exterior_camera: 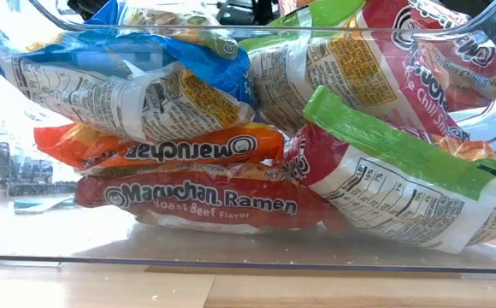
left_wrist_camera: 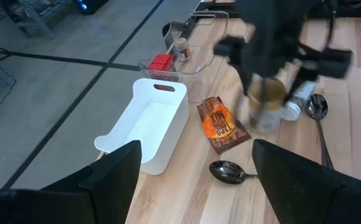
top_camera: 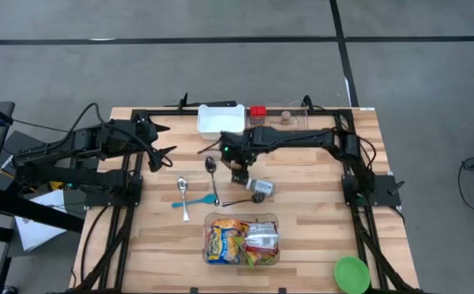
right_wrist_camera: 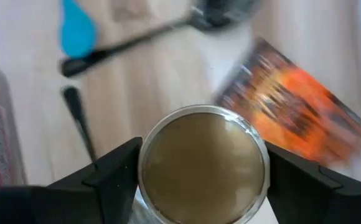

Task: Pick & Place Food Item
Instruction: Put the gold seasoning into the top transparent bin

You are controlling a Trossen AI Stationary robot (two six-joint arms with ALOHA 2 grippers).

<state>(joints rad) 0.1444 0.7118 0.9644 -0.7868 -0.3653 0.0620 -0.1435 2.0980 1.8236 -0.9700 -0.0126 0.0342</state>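
Note:
A round glass jar with brown contents (right_wrist_camera: 202,165) stands upright between the fingers of my right gripper (top_camera: 239,171), near the table's middle. In the left wrist view the jar (left_wrist_camera: 264,106) hangs blurred under that gripper. An orange-brown food packet (left_wrist_camera: 223,124) lies flat on the wood just beside it, also seen in the right wrist view (right_wrist_camera: 292,112). My left gripper (top_camera: 159,151) waits open at the table's left, above the wood, with nothing between its fingers (left_wrist_camera: 115,174). My right gripper pinches the jar's round wall (right_wrist_camera: 144,168) between its two fingers, one on each side near the top. The fingers come from above, pointing steeply down. The jar stays upright; whether its base rests on the table I cannot tell.
A white bin (top_camera: 221,120) and a clear tray (top_camera: 282,114) with a red item stand at the far edge. Spoons (top_camera: 211,167) and a blue spoon (top_camera: 196,200) lie left of the jar, a small bottle (top_camera: 261,188) right. A clear bin of ramen packs (top_camera: 241,239) sits near; a green bowl (top_camera: 351,273) near right.

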